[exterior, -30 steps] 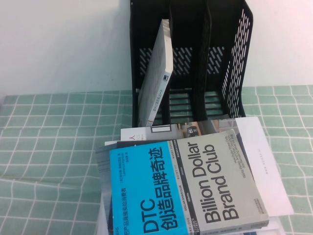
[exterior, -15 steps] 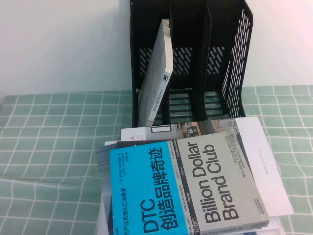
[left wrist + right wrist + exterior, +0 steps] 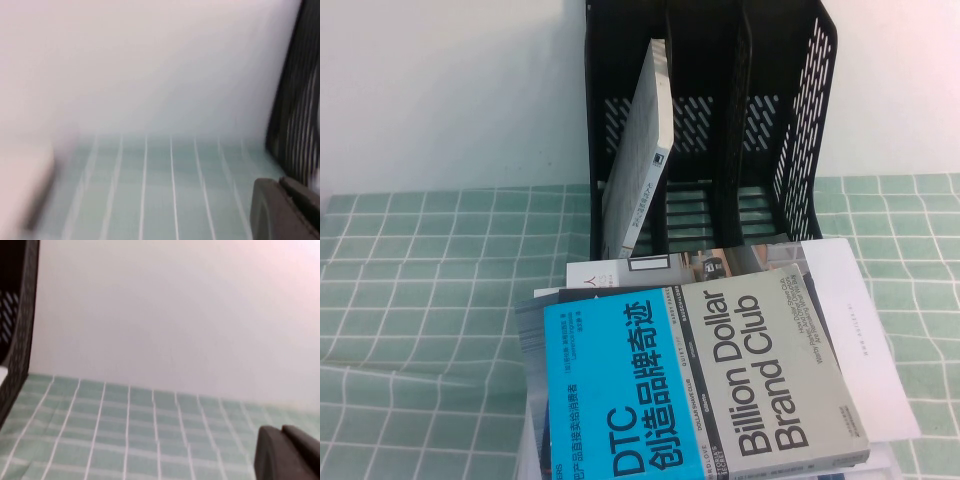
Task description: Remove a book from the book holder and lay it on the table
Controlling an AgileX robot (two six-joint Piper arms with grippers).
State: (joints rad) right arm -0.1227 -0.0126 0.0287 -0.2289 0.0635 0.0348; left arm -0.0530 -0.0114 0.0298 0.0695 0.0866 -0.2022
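The black book holder (image 3: 720, 120) stands at the back of the green grid-cloth table (image 3: 420, 300). A book (image 3: 640, 160) with a pale grey face leans upright in its left slot; the other two slots look empty. Neither gripper shows in the high view. In the left wrist view my left gripper (image 3: 282, 187) is well up over the cloth, shut and empty, with the holder's wall (image 3: 295, 100) beside it. In the right wrist view my right gripper (image 3: 281, 432) is shut and empty over the cloth, with the holder's wall (image 3: 17, 315) off to one side.
A stack of books lies in front of the holder. The blue-and-grey "Billion Dollar Brand Club" book (image 3: 700, 380) is on top. A white-covered book (image 3: 860, 330) with a dark photo strip (image 3: 720, 262) lies under it. A white wall stands behind the table.
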